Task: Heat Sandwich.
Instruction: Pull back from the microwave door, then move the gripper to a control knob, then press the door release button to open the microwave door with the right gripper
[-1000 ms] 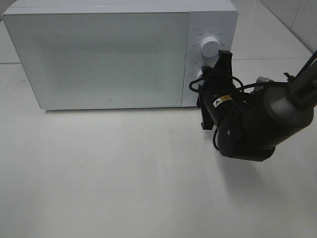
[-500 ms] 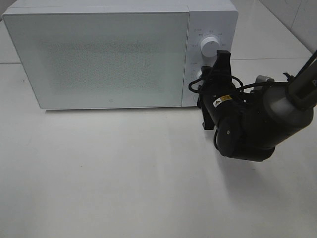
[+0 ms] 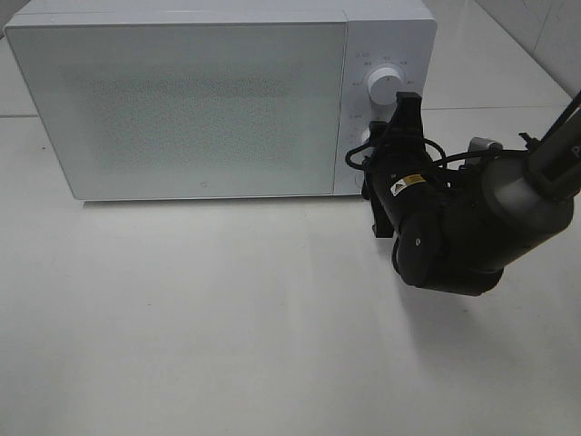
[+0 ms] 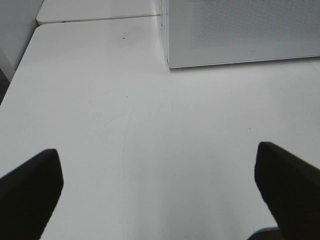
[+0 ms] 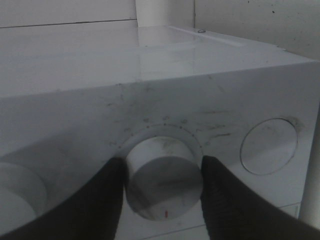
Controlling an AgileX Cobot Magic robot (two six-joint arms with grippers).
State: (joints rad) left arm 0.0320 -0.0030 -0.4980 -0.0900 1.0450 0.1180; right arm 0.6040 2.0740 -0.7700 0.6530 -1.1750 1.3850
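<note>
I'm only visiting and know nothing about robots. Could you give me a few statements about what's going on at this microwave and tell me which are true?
1. The microwave has its door shut. True.
2. The left pincer is carrying a sandwich. False: it is open and empty, above the table.
3. The right pincer has one finger on each side of a dial on the microwave's control panel. True.
4. A sandwich lies on the table in front of the microwave. False: only bare table shows there.

Lab-style test bench, plain white table (image 3: pixel 227 345), white microwave (image 3: pixel 182 100), tiled wall (image 3: pixel 545 32)
</note>
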